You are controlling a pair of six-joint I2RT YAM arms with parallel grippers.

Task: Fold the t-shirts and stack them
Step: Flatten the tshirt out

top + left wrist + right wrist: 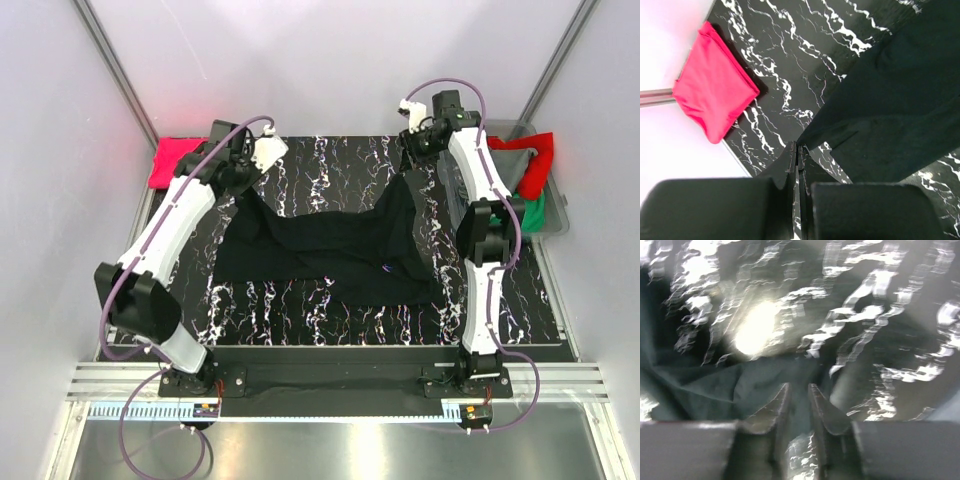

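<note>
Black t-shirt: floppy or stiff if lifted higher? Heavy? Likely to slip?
Probably very floppy: the black t-shirt sags from the left gripper, its near part lying on the table. Likely light, since one small corner pinch holds it up. Slipping seems possible; the one grip catches only an edge.

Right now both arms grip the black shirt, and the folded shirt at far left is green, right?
No: the folded shirt is pink-red, not green, as the left wrist view shows. And only the left arm grips the black shirt.
</note>
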